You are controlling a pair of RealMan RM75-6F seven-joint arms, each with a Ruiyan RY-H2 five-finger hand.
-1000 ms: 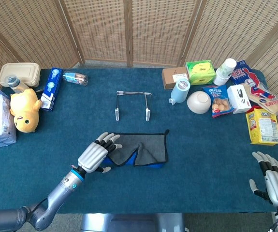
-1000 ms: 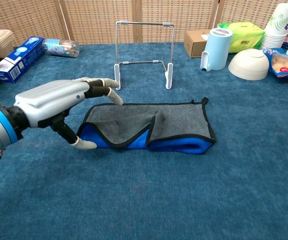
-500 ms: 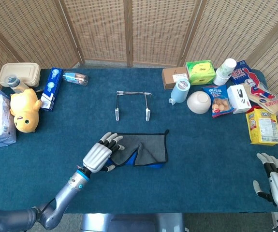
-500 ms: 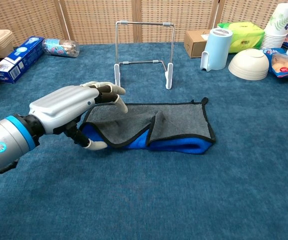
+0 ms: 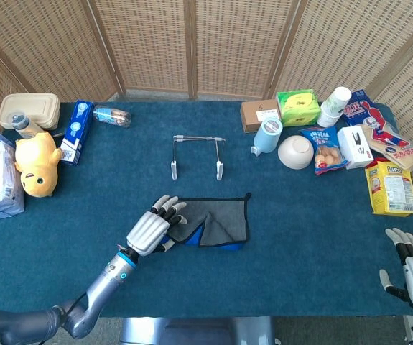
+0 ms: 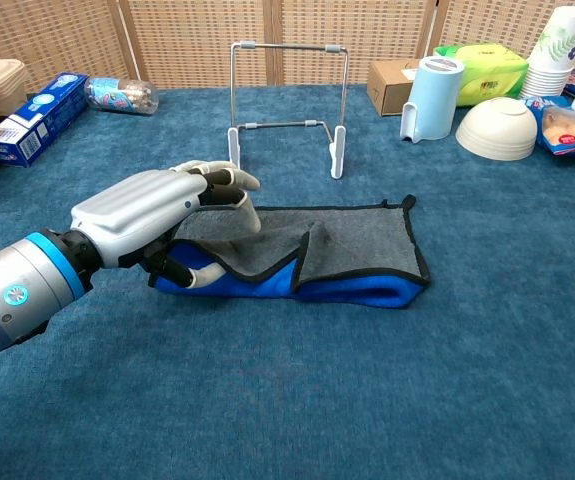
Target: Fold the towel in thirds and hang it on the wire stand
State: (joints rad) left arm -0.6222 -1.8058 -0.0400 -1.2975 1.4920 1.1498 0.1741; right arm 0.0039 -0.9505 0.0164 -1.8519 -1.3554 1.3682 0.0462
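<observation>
One broad table point(image 5: 299, 237) of deep teal carpet-like nap lies under everything. Beneath the left hand point(image 6: 157, 215) the folded towel point(image 6: 347, 250) lies, soft grey above, bright blue below; the silver fingers point(image 6: 229, 183) rest on its end, thumb curled at the edge. Beyond them stands the thin wire stand point(image 6: 287, 105). The right hand point(image 5: 411, 266) hovers spread.

It looked like a staged test space, not a home: woven rattan screens point(image 5: 192, 43) walled off a counter point(image 5: 299, 237) covered in blue carpet-like cloth, and beyond the fingers point(image 5: 169, 210) sat an odd mix of snack packets point(image 5: 390, 187), paper cups point(image 5: 334, 106) and a plush toy point(image 5: 36, 164)
</observation>
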